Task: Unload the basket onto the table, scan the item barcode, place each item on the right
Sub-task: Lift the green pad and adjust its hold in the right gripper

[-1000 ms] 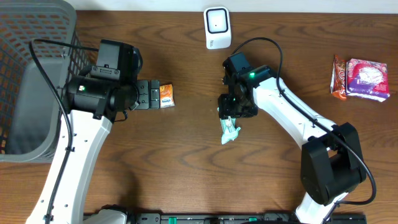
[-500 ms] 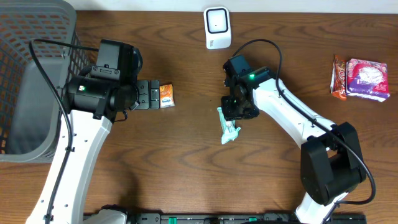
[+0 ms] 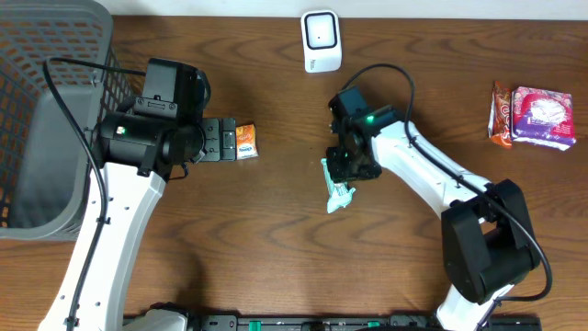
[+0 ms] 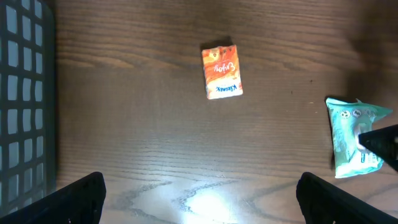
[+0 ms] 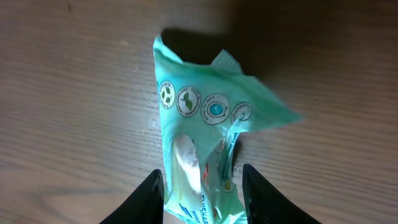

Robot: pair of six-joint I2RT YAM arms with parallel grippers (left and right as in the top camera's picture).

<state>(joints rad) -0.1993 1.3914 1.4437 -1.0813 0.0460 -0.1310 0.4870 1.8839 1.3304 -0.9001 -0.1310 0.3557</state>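
Note:
A crumpled green packet [image 5: 205, 130] lies on the wooden table, seen in the overhead view as the green packet [image 3: 338, 190]. My right gripper [image 5: 202, 199] has its two fingers part open over the packet, not yet shut on it; from above the right gripper [image 3: 347, 170] sits over the packet's upper end. A small orange packet [image 4: 221, 71] lies flat just ahead of my left gripper [image 4: 199, 199], which hangs open above bare wood with nothing between its fingers. The white scanner [image 3: 322, 40] stands at the table's far edge.
A grey mesh basket [image 3: 37, 110] fills the left end of the table. At the far right lie a pink snack pack [image 3: 544, 115] and a brown packet [image 3: 501, 115] side by side.
The right gripper's fingers have closed in on the green packet, which still lies on the table, not yet gripped. The left arm has not moved.

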